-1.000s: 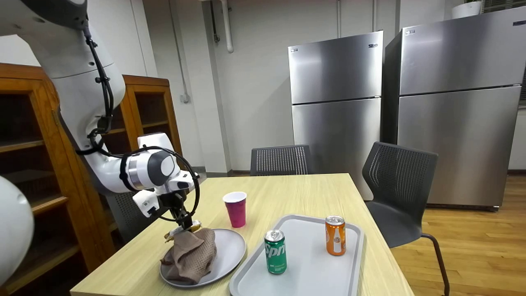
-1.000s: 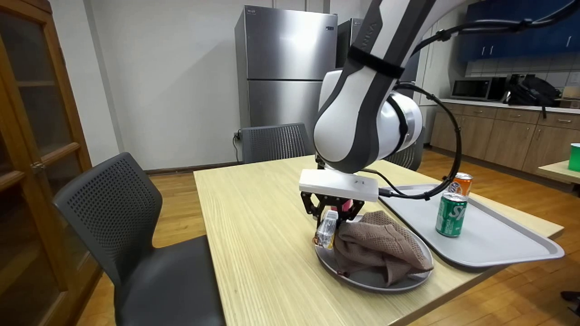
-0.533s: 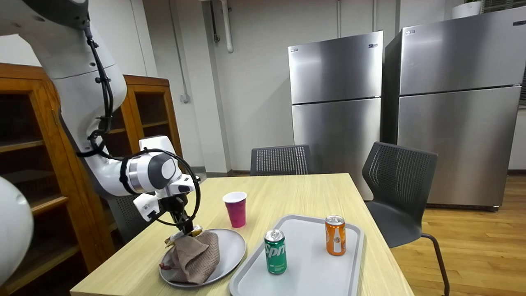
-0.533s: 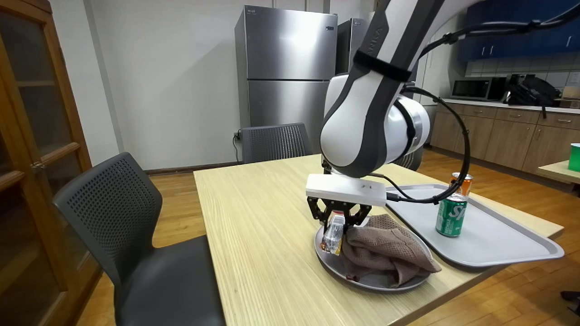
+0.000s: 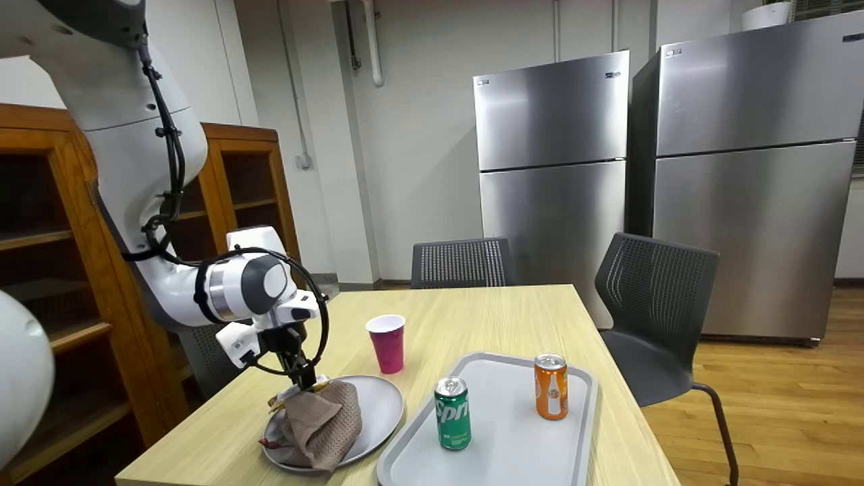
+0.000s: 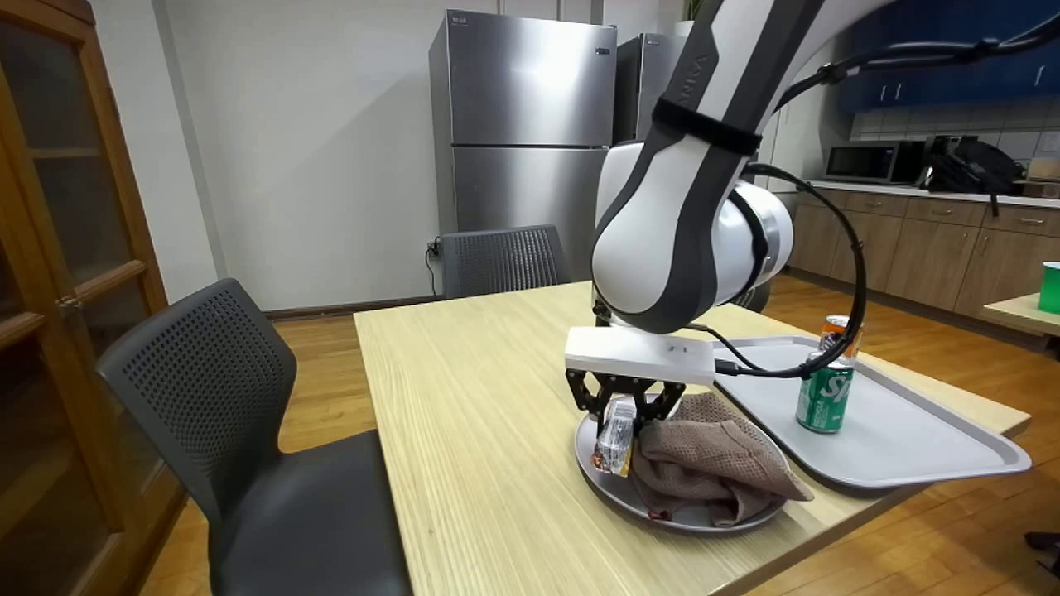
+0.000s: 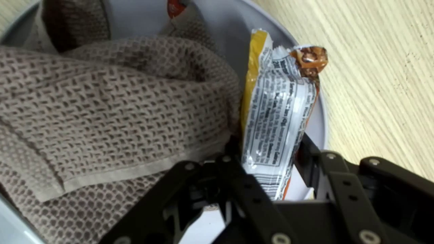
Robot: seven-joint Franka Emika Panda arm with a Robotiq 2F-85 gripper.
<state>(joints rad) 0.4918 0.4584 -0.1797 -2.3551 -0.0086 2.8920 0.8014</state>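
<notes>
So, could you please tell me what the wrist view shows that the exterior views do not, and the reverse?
Only the wrist view: rows of fine print on the wrapped bar, too small to read from outside.
Only the exterior views: the green can, orange can, fridges and chairs.
Both: the gripper closed on that bar, the brown cloth on the grey plate, and the wooden table.

brown waffle-weave cloth (image 7: 135, 108), white wrapper (image 7: 276, 122) edged yellow, perhaps reddish scrap (image 7: 175, 8)
</notes>
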